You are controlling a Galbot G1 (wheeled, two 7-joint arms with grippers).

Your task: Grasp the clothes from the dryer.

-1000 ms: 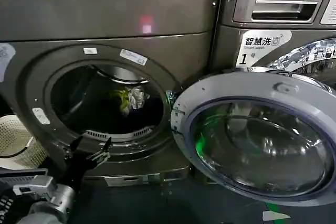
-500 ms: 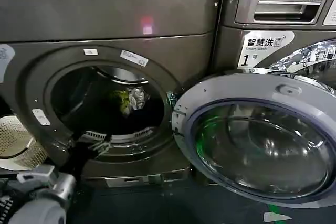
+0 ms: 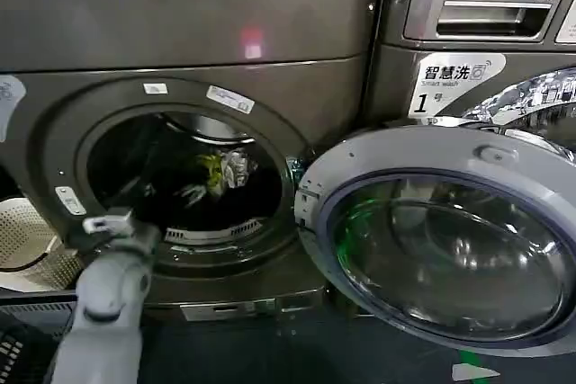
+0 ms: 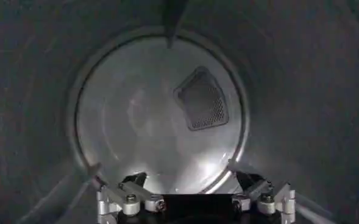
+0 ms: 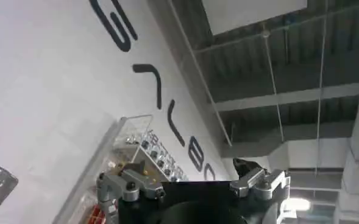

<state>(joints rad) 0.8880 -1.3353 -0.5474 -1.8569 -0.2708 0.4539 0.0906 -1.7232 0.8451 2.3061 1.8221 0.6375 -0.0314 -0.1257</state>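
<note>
The dryer [image 3: 189,33] is the big dark bronze-grey machine on the left, its porthole open. The clothes [image 3: 221,170], a small yellow-green and pale grey bundle, lie on the drum's floor, in front of the bare grey back. My left arm reaches in over the porthole's lower rim, and my left gripper [image 3: 180,195] is inside the drum, below and left of the bundle and short of it. In the left wrist view the left gripper [image 4: 163,173] is open with nothing between its fingers, facing the drum's back wall. My right gripper [image 5: 188,167] is open and empty, pointing up at a wall and ceiling.
The dryer's round glass door [image 3: 450,240] hangs open to the right at porthole height. A lighter grey LG machine [image 3: 477,15] stands on the right. A pale laundry basket [image 3: 27,245] sits at the lower left beside my arm.
My left arm has risen from below the porthole and pushed forward, carrying the gripper over the lower rim into the drum towards the clothes. The clothes have not moved.
</note>
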